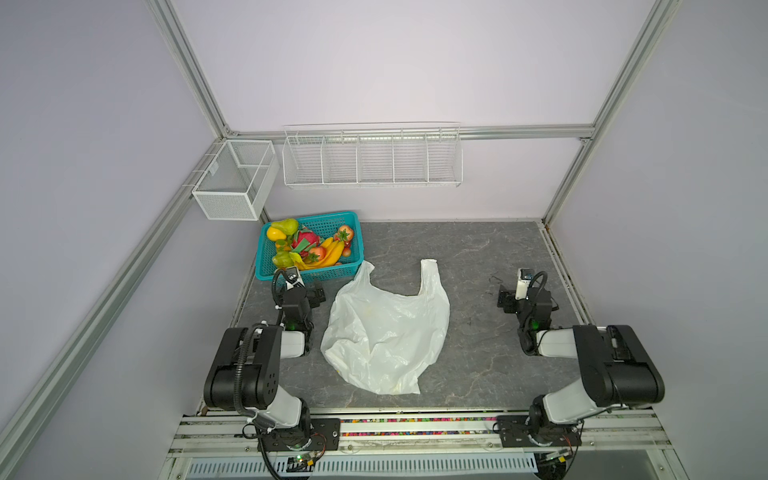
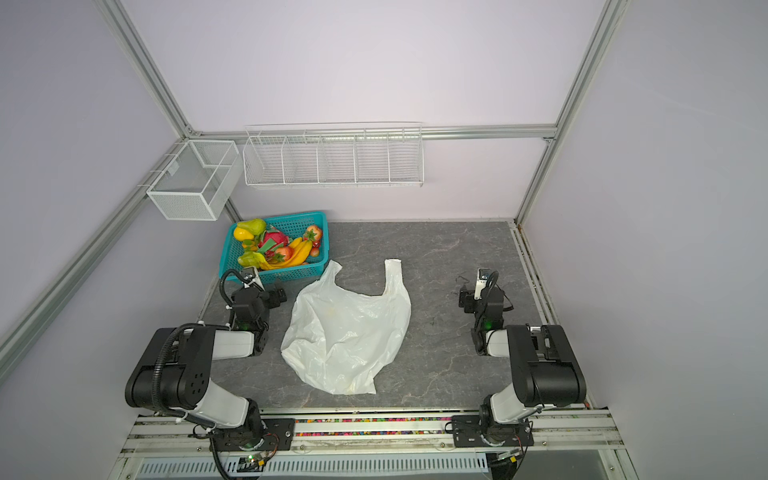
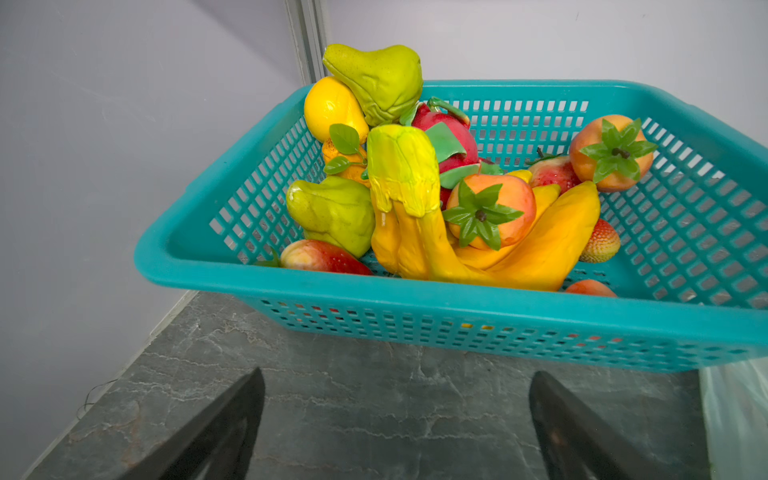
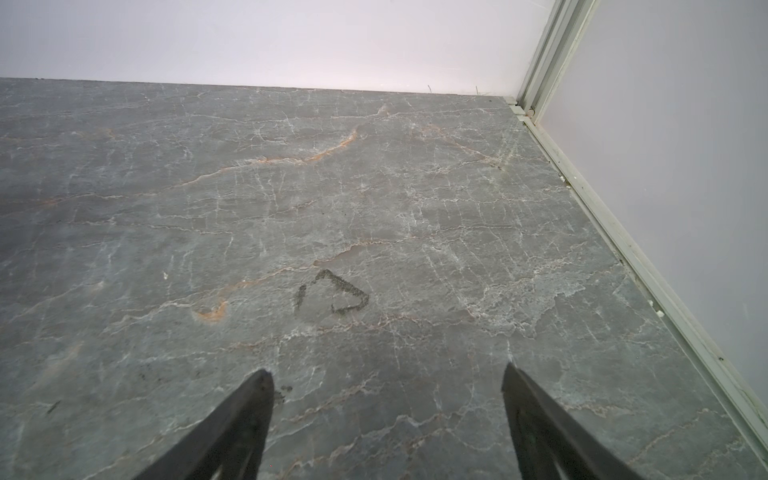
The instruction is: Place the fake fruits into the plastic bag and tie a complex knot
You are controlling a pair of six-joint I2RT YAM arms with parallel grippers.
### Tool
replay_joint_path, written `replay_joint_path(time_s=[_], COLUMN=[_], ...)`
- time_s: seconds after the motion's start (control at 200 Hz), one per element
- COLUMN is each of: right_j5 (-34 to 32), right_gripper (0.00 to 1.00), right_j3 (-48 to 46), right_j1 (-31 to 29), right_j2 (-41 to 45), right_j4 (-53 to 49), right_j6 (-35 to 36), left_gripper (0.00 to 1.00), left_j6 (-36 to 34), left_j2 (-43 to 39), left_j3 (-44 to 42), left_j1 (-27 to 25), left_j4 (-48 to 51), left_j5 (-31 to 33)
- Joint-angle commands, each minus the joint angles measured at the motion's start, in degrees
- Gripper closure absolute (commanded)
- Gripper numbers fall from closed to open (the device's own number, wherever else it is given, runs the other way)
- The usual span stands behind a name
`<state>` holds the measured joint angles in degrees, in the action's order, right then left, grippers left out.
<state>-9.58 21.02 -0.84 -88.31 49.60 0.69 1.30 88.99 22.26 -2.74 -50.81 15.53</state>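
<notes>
The grey stone-patterned bench (image 1: 478,257) fills the floor of the cell. The plastic bag (image 1: 386,328) lies crumpled and flat on it, in the middle between the 2 arms, with its 2 strap handles spread apart and pointing toward the back wall. The left strap ends just beside the near right corner of the teal basket (image 1: 316,272).

A white wire rack (image 1: 372,158) with 5 compartments hangs on the back wall, and a white mesh box (image 1: 235,183) hangs on the left wall.

The teal basket sits at the bench's far left corner and holds all the fake fruits (image 1: 307,247) in a heap.

The left tool (image 3: 397,376) hovers low just in front of the basket, fingers wide apart, gripping nothing. The right tool (image 4: 386,372) hangs over the bench's right side, well apart from the bag, fingers likewise spread wide.

In the heap, yellow bananas (image 3: 540,249) lie in front, a pink dragon fruit (image 3: 453,137) sits behind them, and green pieces (image 3: 378,79) top the pile. A small dark mark (image 4: 332,293) stains the bench ahead of the right tool.
</notes>
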Motion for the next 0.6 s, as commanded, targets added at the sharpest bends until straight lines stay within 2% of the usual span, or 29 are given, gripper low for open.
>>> replay_joint_path(time_s=[0.0, 0.45, 0.525, 0.595], right_j5=[0.0, -0.2, -1.4, -5.5], right_gripper=[0.11, 0.11, 0.11, 0.11], right_j3=[0.6, 0.5, 1.3, 4.7], right_j1=[-0.1, -0.2, -1.0, -2.2], right_j2=[0.4, 1.1, 6.4, 13.4], right_j4=[1.3, 1.7, -5.0, -16.4], right_j6=[0.8, 0.8, 1.4, 0.2], left_gripper=[0.01, 0.01, 0.01, 0.01], left_j6=[1.1, 1.1, 1.6, 2.0], left_j2=[-0.3, -0.5, -4.5, -10.3], left_j3=[-0.3, -0.4, -0.5, -0.1], left_j1=[0.1, 0.1, 0.1, 0.1], left_j4=[-1.6, -1.8, 1.1, 6.6], left_j5=[-0.4, 0.0, 1.1, 2.3])
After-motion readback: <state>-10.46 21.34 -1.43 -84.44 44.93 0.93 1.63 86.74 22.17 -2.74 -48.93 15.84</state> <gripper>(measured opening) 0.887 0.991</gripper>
